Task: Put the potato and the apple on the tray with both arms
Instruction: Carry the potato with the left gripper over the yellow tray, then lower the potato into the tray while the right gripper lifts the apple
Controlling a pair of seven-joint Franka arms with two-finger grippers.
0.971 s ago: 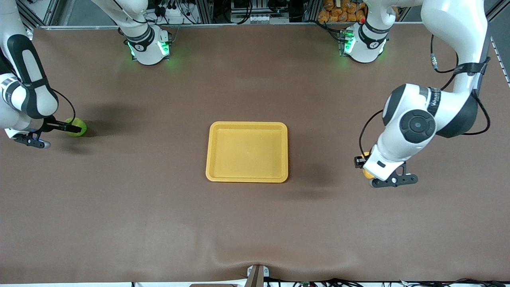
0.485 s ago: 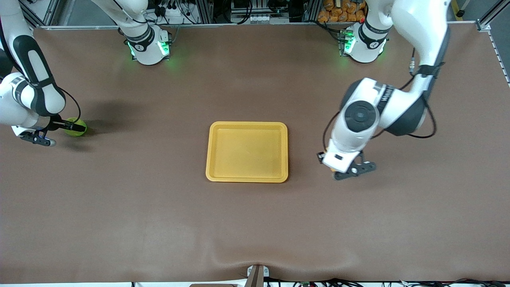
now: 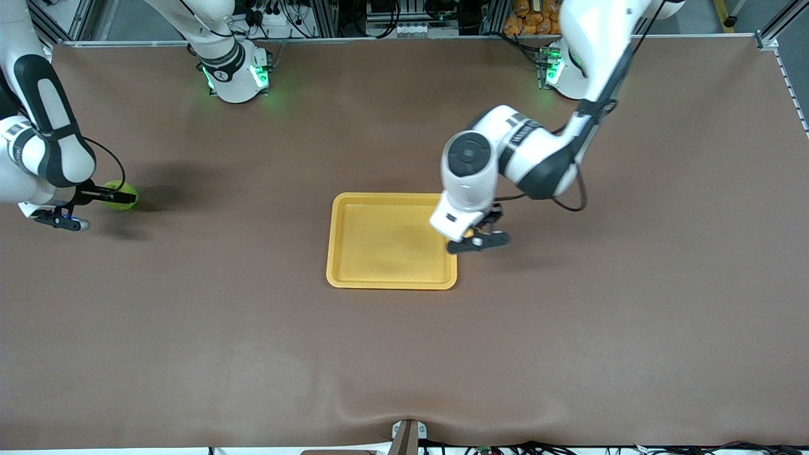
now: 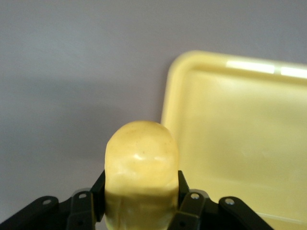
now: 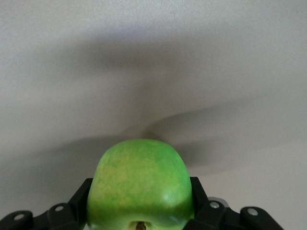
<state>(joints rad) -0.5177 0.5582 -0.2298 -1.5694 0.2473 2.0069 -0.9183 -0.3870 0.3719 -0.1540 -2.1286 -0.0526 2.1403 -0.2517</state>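
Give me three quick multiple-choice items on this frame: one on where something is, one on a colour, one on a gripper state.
1. Where is the left gripper?
A. over the tray's edge toward the left arm's end
B. at the right arm's end of the table
C. beside its own base

2. What colour is the tray?
A. green
B. yellow-orange
C. white

3. What is the right gripper doing?
A. open over the tray
B. shut on nothing
C. shut on the apple

Answers: 1 A, the front view shows it at that rim, carrying the potato. 2 B, both the front and left wrist views show it. 3 C, the right wrist view shows the fingers clamping it.
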